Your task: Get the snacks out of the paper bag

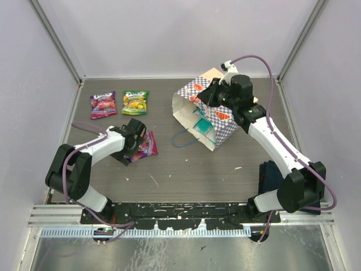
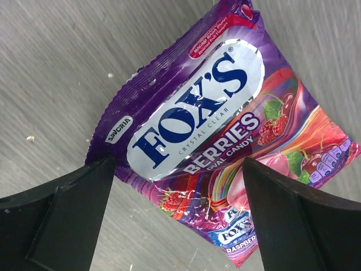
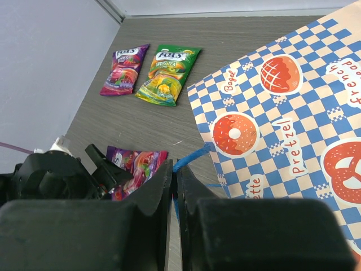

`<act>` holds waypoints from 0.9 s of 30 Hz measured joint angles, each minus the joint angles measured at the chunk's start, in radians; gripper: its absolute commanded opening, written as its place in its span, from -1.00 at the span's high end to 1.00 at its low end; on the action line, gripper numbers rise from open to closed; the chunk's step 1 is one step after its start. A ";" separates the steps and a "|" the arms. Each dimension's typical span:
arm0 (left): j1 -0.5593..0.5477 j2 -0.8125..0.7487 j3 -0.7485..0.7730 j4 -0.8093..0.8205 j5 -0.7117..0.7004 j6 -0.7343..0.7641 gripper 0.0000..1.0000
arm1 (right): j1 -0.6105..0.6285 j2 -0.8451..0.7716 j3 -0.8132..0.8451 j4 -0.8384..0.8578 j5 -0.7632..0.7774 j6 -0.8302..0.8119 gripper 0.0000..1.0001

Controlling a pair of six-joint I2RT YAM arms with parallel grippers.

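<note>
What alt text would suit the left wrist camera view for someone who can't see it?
A glossy purple Fox's Berries candy packet lies flat on the grey wood-grain table, between the wide-open black fingers of the left gripper, one on each side. Its white logo and berry pictures face up.
</note>
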 measured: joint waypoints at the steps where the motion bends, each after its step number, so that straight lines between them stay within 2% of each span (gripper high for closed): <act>1: 0.011 0.007 0.008 0.002 0.000 -0.002 -0.96 | 0.000 0.000 0.000 0.000 0.000 0.000 0.74; 5: 0.067 0.031 0.024 0.021 -0.022 0.027 -0.96 | 0.000 0.000 0.000 0.000 0.000 0.000 0.74; 8: 0.103 0.054 0.048 0.047 -0.061 0.148 -0.96 | 0.000 0.000 0.000 0.000 0.000 0.000 0.74; 12: 0.135 0.089 0.097 0.106 -0.100 0.443 -0.96 | 0.000 0.000 0.000 0.000 0.000 0.000 0.73; 17: 0.153 0.095 0.111 0.230 0.055 0.904 -0.96 | 0.000 0.000 -0.012 0.013 0.000 0.000 0.73; 19: 0.153 0.116 0.148 0.216 0.098 1.014 -0.96 | 0.000 0.000 -0.018 0.017 0.000 0.000 0.73; 23: 0.152 0.137 0.210 0.205 0.135 1.139 -0.96 | 0.000 0.000 -0.023 0.026 0.000 0.001 0.73; 27: 0.153 0.069 0.211 0.198 0.169 1.189 -0.96 | 0.000 0.001 -0.024 0.039 -0.003 0.001 0.73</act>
